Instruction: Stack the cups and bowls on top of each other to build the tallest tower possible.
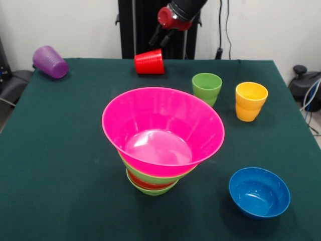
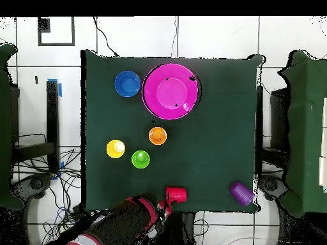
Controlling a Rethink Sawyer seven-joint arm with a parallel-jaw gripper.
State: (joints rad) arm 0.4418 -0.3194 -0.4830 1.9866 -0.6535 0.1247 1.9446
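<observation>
The claw [image 1: 159,39] is seen just above the red cup [image 1: 149,62], which lies tipped at the surface's [image 1: 60,150] robot-side edge; it is open and holds nothing. The tower [image 1: 161,138], pink bowl [image 1: 165,125] topmost, is placed centrally.

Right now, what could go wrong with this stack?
1. The tower leans: the pink bowl sits tilted on narrower bowls, so a nudge may tip it.
2. The red cup lies on its side near the table edge, beside the gripper; it could roll off.
</observation>
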